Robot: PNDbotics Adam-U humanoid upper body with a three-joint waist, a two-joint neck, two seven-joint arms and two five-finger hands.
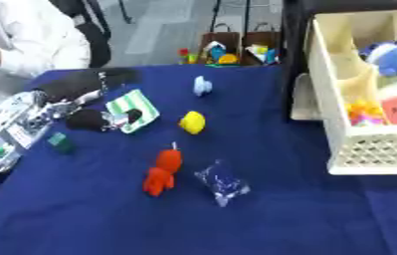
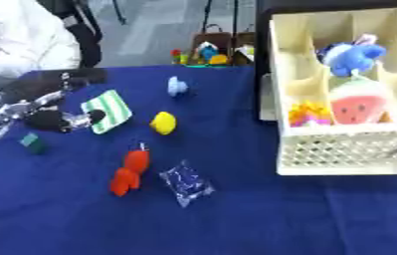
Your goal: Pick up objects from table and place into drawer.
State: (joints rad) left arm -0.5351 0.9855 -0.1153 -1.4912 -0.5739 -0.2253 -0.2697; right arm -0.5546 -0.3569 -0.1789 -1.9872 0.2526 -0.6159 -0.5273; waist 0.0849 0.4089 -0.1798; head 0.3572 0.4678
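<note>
Blue table (image 1: 79, 214): yellow toy (image 1: 192, 122) beside orange figure (image 1: 163, 172).

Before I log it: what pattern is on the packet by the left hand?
Green and white stripes, clearest in the left eye view.

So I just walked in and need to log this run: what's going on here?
The robot's left hand is at the green-and-white striped packet on the blue table, its fingers at the packet's edge. The white drawer on the right already holds a watermelon toy and a blue plush. A yellow toy, an orange figure and a blue wrapped packet lie on the table.
</note>
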